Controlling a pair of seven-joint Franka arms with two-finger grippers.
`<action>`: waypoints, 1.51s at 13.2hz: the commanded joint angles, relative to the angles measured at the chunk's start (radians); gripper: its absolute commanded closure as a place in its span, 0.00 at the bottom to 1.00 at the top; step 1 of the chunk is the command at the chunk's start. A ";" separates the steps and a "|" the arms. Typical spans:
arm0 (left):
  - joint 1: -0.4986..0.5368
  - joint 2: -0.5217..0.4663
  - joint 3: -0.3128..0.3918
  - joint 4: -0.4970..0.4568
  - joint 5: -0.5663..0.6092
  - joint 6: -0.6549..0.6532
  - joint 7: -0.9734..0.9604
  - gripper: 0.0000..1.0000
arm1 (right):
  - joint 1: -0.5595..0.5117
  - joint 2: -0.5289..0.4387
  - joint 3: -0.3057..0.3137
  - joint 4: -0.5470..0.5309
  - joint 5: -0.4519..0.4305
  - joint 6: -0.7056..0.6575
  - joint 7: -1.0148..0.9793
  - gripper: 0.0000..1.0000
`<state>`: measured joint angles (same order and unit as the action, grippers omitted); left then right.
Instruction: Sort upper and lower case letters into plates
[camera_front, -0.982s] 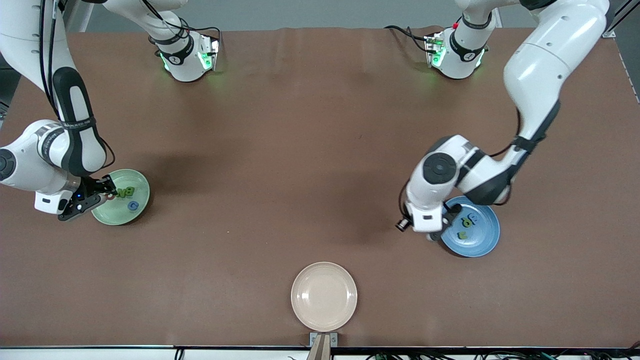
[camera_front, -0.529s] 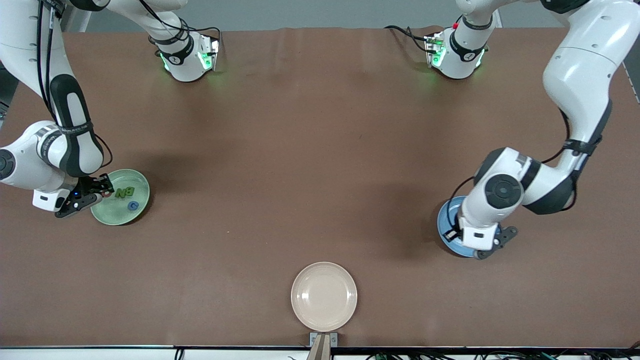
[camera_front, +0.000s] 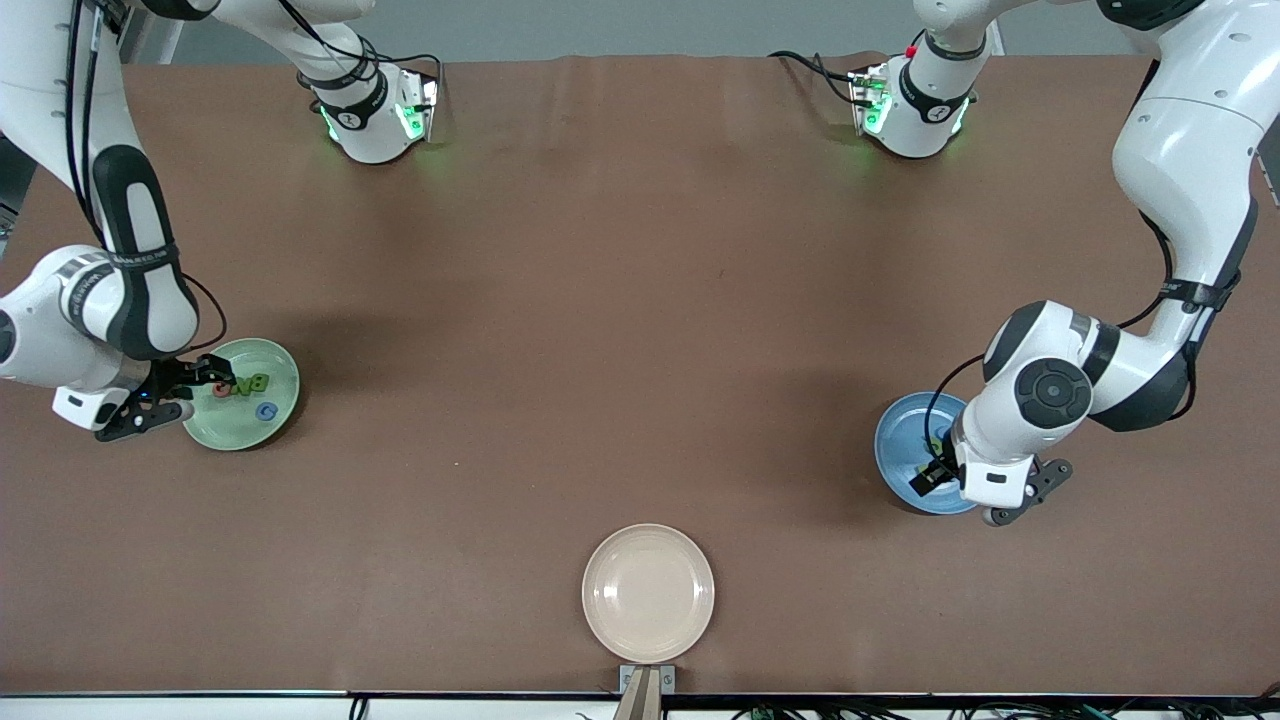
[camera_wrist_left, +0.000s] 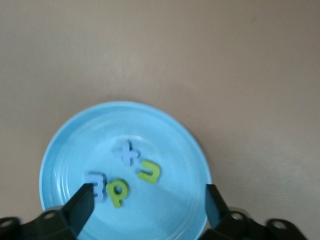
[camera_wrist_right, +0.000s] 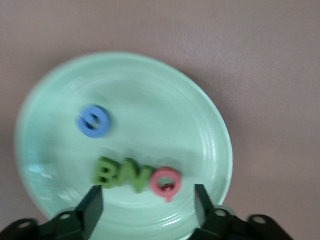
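Readable writing was confined to the toy letters. In my right wrist view the mint green plate (camera_wrist_right: 125, 145) carried a green B (camera_wrist_right: 106, 172) and a green N (camera_wrist_right: 134, 176) side by side, a red Q (camera_wrist_right: 166, 182) touching the N, and a blue G (camera_wrist_right: 94, 121) lying apart from that row. In my left wrist view the blue plate (camera_wrist_left: 125, 170) carried a pale blue t (camera_wrist_left: 126, 152), a green u-shaped small letter (camera_wrist_left: 150, 171), a green p (camera_wrist_left: 118, 191) and a blue letter (camera_wrist_left: 96, 184) partly covered by one fingertip, so I could not read it. No brand or label was legible on either arm.

My right gripper (camera_wrist_right: 147, 212) hung over the rim of the mint plate at the right arm's end of the table, forearm bent sharply down from the elbow; its fingers (camera_wrist_right: 91, 206) stood wide apart and gripped nothing, the Q lying between them on the plate. My left gripper (camera_wrist_left: 150, 210) hung over the blue plate's rim at the left arm's end, wrist folded back under the elbow; its fingers (camera_wrist_left: 82, 202) were likewise spread and empty. A cream plate (camera_front: 648, 592) lay bare, nearest the front camera, well apart from both.
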<state>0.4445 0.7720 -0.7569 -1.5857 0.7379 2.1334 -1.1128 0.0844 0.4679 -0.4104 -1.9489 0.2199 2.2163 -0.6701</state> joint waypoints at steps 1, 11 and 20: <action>-0.006 -0.031 -0.007 0.073 0.015 -0.065 0.137 0.00 | 0.078 -0.174 0.004 -0.028 -0.007 -0.140 0.269 0.05; 0.000 -0.140 -0.044 0.208 -0.043 -0.346 0.711 0.00 | 0.193 -0.419 0.019 0.245 -0.168 -0.542 0.629 0.01; -0.275 -0.394 0.343 0.270 -0.533 -0.526 0.720 0.00 | 0.206 -0.410 0.019 0.559 -0.177 -0.693 0.632 0.00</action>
<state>0.3084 0.4956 -0.6149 -1.2987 0.3553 1.6499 -0.4133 0.2782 0.0450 -0.3892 -1.4517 0.0523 1.5396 -0.0625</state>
